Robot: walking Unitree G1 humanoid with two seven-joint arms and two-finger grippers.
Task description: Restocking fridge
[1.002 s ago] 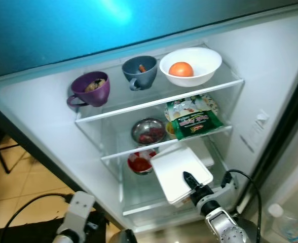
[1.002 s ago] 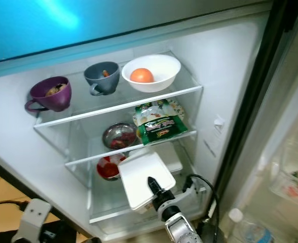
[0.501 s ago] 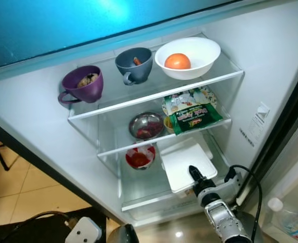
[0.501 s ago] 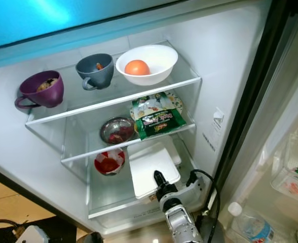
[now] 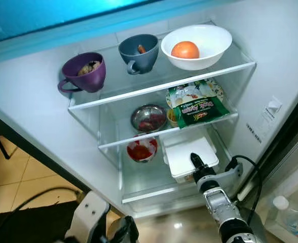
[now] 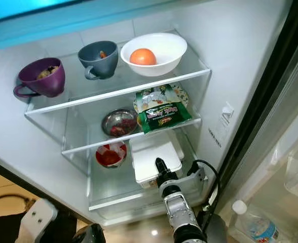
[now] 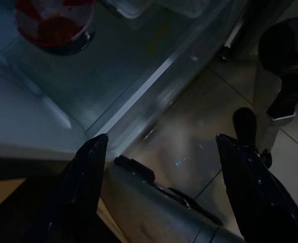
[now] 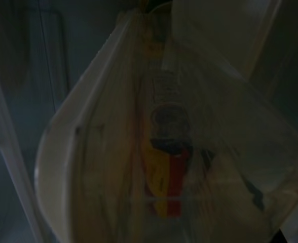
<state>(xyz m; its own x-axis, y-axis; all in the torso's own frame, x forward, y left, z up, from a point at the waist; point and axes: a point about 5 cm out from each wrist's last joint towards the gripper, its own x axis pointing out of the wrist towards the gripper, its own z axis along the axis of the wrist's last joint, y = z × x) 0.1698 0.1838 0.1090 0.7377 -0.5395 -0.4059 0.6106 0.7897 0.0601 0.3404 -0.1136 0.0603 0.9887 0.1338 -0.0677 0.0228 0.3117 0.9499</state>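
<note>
- Fridge (image 5: 47,109) stands open; three glass shelves in view, robot crouched in front of the lowest.
- Right gripper (image 5: 195,162) reaches in over the front edge of the bottom shelf (image 5: 144,188), its black fingers on the near end of a white lidded container (image 5: 187,154).
- Container sits toward the right side of the bottom shelf, beside a red-and-white bowl (image 5: 140,150) at the back left. It looks flat on the shelf, or very nearly so.
- Right wrist view is dark: translucent box wall pressed right up against the lens, a red and yellow label showing through. Fingers look closed on the container's near end, but the contact itself is hidden, so I cannot tell for sure.
- Left gripper (image 7: 159,147) hangs low outside the fridge, over the tiled floor, fingers spread wide with nothing between them. Idle.
- Shelves above are stocked: purple cup (image 5: 84,73), grey cup (image 5: 138,51), white bowl (image 5: 202,40) with an orange fruit (image 5: 185,49) on top; steel bowl (image 5: 148,118) and green packet (image 5: 197,108) in the middle.
- Step in hand, as I judge it: setting the container down on the bottom shelf, placement close to done.
- Next move calls for letting go and drawing the arm straight back, low, clear of the middle shelf's front edge, without dragging the box forward off the shelf.
</note>
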